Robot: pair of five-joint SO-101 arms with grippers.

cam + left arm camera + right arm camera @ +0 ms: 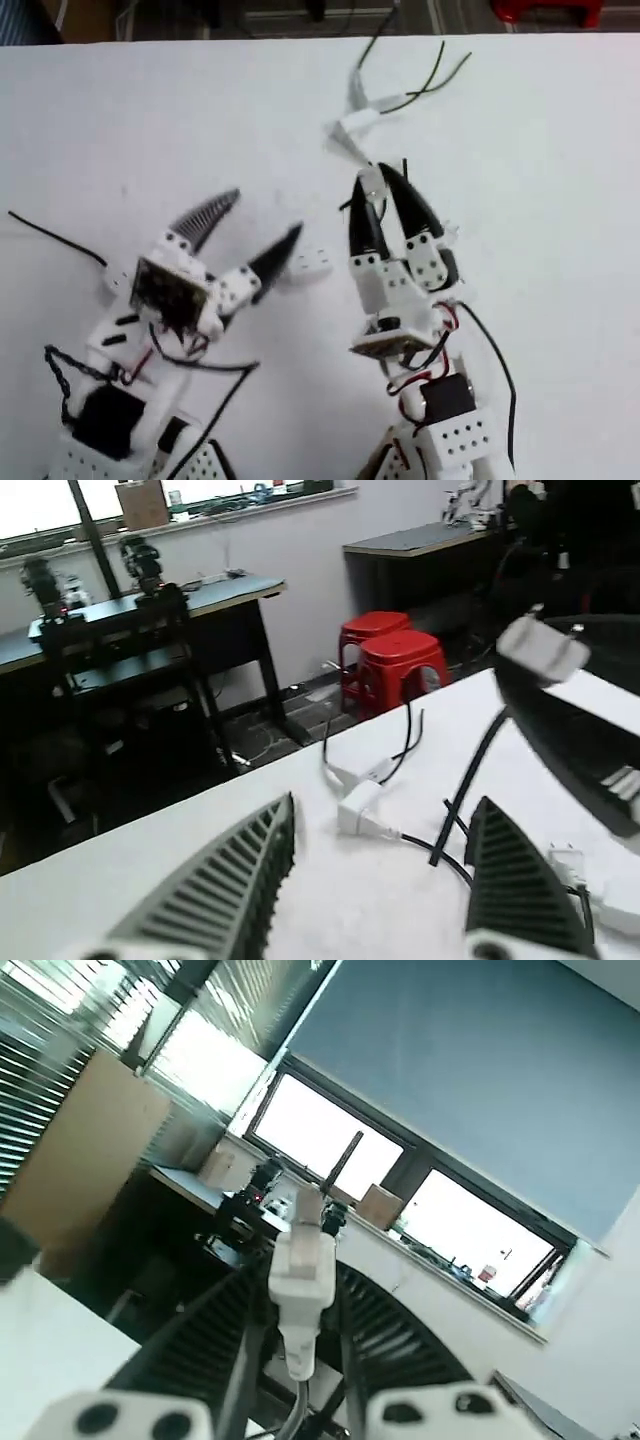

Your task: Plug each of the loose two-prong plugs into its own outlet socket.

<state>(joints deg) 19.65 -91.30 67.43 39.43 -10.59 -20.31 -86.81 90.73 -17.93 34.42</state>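
Pinching tool: right tool (372, 176), pressed together on a white plastic two-prong plug (373, 188).
Held plug: boxy, smooth white body (303, 1270) with thin prongs poking past the fingertips. It sits right of centre over the flat white bench (550, 150).
Right fingers: black, tapered, with ribbed inner faces (400, 1340).
Left tool: at the near left (266, 211), spread wide. It has two wedge-shaped, ridged dark fingers (230, 890).
Loose white plug: angular plastic body on a thin black cord, lying on the bench at far centre (345, 128).
Small white plastic block: rectangular, just right of the left tool's right finger (310, 262). I cannot tell whether it is a socket.
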